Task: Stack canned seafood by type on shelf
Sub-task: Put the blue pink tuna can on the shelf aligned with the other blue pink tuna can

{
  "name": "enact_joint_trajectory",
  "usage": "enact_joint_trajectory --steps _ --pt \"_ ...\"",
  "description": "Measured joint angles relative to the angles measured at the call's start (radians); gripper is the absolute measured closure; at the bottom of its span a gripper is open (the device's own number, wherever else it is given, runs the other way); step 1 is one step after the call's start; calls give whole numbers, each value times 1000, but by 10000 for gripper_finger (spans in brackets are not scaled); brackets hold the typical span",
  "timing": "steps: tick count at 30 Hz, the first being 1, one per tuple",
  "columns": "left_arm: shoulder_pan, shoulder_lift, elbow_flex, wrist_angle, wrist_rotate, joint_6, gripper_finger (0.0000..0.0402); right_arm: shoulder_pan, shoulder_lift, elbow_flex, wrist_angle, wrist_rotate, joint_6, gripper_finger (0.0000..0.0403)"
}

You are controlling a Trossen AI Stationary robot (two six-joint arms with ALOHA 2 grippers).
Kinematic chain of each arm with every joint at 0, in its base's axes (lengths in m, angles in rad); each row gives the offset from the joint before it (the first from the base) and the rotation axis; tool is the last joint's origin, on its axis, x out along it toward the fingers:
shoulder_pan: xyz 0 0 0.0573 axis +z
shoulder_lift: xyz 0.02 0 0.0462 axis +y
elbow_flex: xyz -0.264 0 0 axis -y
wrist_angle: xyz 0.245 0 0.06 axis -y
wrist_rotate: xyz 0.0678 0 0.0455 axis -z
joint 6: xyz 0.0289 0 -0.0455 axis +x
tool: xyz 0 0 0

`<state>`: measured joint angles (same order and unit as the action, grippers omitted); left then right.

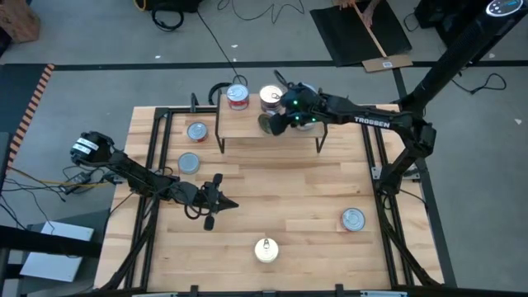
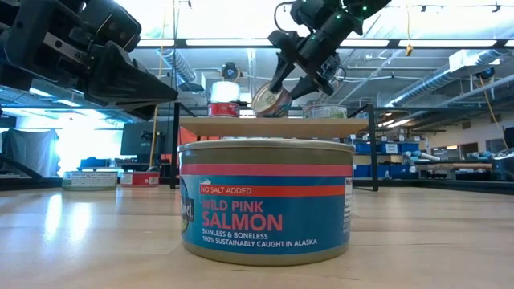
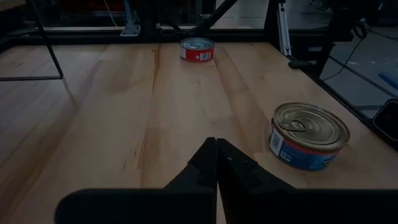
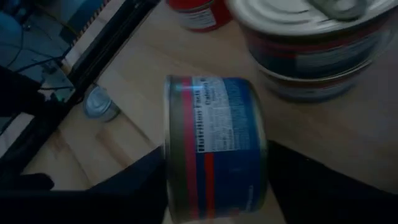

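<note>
1. my right claw (image 1: 279, 122) is clamped on a tilted can (image 4: 214, 146) above the shelf (image 1: 247, 126), beside a two-can stack (image 4: 311, 43).
2. i should level it before i let go.
3. my left claw (image 1: 216, 200), together, waits over the worktop (image 1: 289, 198).

Tins (image 1: 238, 97) crowd shelf (image 1: 247, 125); tabletop (image 1: 280, 186) centre open

Front can (image 2: 266, 201) reads "WILD PINK SALMON"; arm (image 1: 373, 120) "TROSSEN".

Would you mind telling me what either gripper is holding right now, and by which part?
The right gripper holds a tilted blue-labelled can by its flat ends, over the shelf. The left gripper is shut on nothing.
</note>
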<state>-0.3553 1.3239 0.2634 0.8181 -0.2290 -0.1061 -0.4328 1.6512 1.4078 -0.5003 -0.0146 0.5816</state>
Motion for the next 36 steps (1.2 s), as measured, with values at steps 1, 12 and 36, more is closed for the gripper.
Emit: enact_joint_trajectory --steps 1,12,36 --pt "0 0 0 0 0 0 394 -1 0 0 -1 9 2 144" --pt "0 0 0 0 1 -6 394 -19 0 0 -9 73 2 91" --pt "0 0 0 -1 18 -30 394 -55 0 0 -13 -84 149 187"
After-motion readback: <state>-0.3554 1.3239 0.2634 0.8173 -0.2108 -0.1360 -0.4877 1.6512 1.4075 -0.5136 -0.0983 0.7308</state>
